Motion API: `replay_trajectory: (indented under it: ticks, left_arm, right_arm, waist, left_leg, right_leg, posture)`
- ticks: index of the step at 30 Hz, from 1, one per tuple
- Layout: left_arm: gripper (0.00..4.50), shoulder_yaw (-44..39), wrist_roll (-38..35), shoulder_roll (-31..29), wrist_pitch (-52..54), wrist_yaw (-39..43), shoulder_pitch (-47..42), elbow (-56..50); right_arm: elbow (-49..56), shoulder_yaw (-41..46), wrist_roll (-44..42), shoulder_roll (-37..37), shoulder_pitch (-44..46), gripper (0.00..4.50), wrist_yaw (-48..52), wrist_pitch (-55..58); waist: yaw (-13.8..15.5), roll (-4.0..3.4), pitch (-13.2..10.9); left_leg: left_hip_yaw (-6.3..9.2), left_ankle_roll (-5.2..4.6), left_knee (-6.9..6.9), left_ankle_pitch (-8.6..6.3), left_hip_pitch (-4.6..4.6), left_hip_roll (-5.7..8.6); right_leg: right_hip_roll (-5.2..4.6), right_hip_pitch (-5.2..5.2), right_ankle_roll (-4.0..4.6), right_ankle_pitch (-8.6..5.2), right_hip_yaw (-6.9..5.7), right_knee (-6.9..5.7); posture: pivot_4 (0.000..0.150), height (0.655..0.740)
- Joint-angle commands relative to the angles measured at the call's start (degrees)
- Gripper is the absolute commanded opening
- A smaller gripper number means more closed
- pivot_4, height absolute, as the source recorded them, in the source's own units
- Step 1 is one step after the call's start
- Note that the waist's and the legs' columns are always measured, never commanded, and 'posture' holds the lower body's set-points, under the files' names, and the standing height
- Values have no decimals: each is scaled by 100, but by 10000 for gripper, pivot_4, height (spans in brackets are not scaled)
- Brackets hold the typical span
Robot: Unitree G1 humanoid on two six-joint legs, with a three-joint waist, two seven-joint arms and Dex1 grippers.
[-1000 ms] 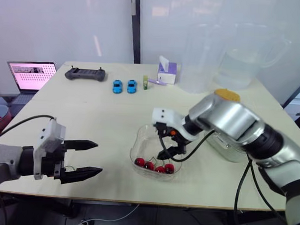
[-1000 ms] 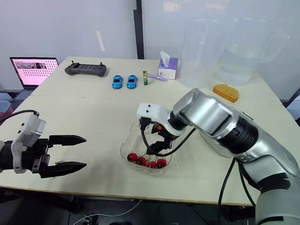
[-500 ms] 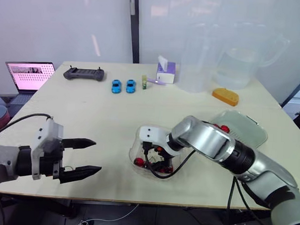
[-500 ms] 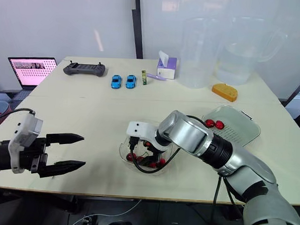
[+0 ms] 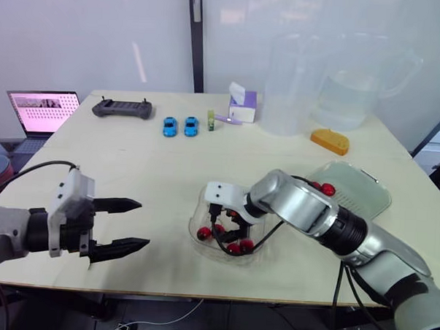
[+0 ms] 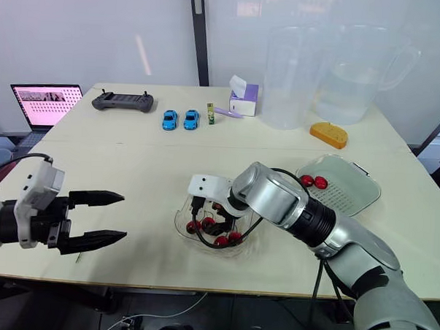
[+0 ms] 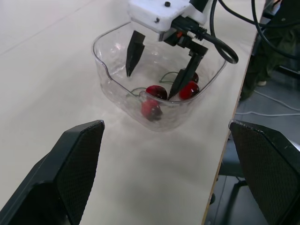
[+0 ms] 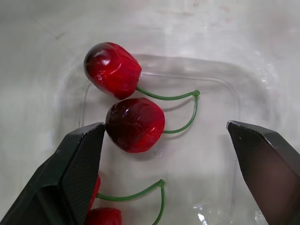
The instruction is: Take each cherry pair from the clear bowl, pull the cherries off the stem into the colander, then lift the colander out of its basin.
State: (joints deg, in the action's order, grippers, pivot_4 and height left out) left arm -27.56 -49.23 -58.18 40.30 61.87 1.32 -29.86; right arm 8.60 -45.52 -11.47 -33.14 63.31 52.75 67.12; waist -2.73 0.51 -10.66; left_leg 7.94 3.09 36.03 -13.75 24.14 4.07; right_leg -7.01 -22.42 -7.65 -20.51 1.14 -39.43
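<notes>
Cherry pair (image 8: 136,123) lies in bowl (image 7: 112,89) dead ahead of right tool (image 7: 151,84), between its wide-spread, empty fingers (image 8: 79,159); stems run across the gap. Left tool (image 5: 143,222), likewise spread and empty, well apart.

L arm (image 5: 12,233) reaches fwd low on the robot's left, forearm roughly level, and the L claw (image 5: 144,222) points inward toward the right w/ its 2 black fingers spread wide, 1 above the other, holding nothing. R arm (image 5: 327,217) comes across from the right w/ elbow bent and the silver forearm angled inward and down. Its wrist is tipped so the R claw (image 5: 228,230) points downward, 2 fingers parted wide, gripping nothing.
</notes>
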Motion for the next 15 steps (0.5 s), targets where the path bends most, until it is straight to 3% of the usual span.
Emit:
replay_trajectory:
  ticks: [1,8,12,15]
  left_arm:
    - [44710,22,0,-38,-47,-30,-103,-50]
    - [44710,108,137,-77,-127,49,-155,93]
    - [45000,143,204,-100,-169,105,-197,160]
    - [45000,168,233,-93,-179,128,-215,173]
  right_arm:
    - [236,228,7,3,51,45000,38,10]
    - [266,211,73,110,-101,45000,-120,134]
    - [313,243,4,139,-129,32103,-149,324]
    - [351,248,-27,182,-162,32103,-192,418]
  waist:
    - [1,0,0]
    - [-1,0,0]
    - [0,0,0]
    - [-2,0,0]
  left_leg:
    - [0,0,0,0,0,0]
    - [1,0,0,0,0,0]
    - [1,0,1,0,0,0]
    - [1,0,1,0,0,0]
  right_leg:
    - [0,0,0,0,0,0]
    - [1,0,0,0,0,-1]
    - [1,0,0,0,0,-1]
    - [1,1,0,0,-1,-1]
  posture:
    - [1500,7400]
    - [1500,7400]
    - [1500,7400]
    - [1500,7400]
